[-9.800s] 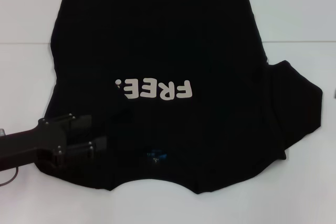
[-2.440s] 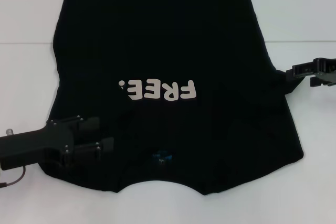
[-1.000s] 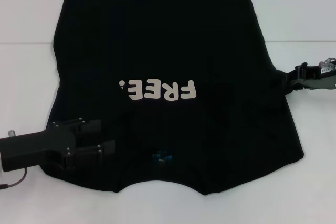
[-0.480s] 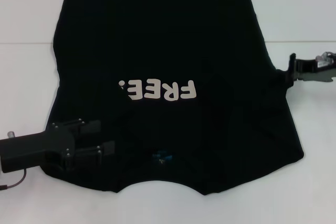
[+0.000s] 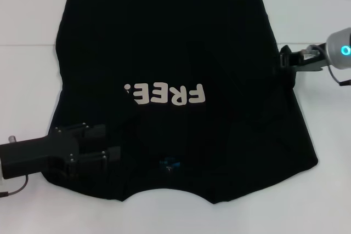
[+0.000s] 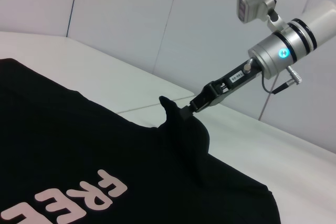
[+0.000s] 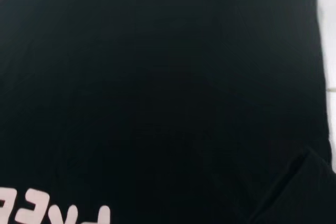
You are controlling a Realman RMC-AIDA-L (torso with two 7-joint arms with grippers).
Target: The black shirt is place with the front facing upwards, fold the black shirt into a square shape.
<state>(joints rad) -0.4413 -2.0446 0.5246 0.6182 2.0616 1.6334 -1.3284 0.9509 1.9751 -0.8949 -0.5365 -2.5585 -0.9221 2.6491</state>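
The black shirt (image 5: 175, 42) lies spread on the white table with its front up. Its off-white "FREE!" print (image 5: 164, 94) reads upside down from the head view, and the blue neck label (image 5: 167, 164) sits near the front edge. My right gripper (image 5: 284, 61) is at the shirt's right edge, shut on a pinch of cloth. In the left wrist view that cloth rises to a small peak at the right gripper (image 6: 186, 107). My left gripper (image 5: 101, 142) rests over the shirt's near left shoulder, fingers apart. The right wrist view is filled by the black shirt (image 7: 157, 103).
The white table (image 5: 33, 80) shows bare on both sides of the shirt and along the front edge. A pale wall stands behind the table in the left wrist view. The right arm's silver wrist (image 5: 340, 50) hangs over the table's right side.
My right gripper has moved inward and farther away along the shirt's right edge, and has now shut on the cloth. The left gripper has stayed in place.
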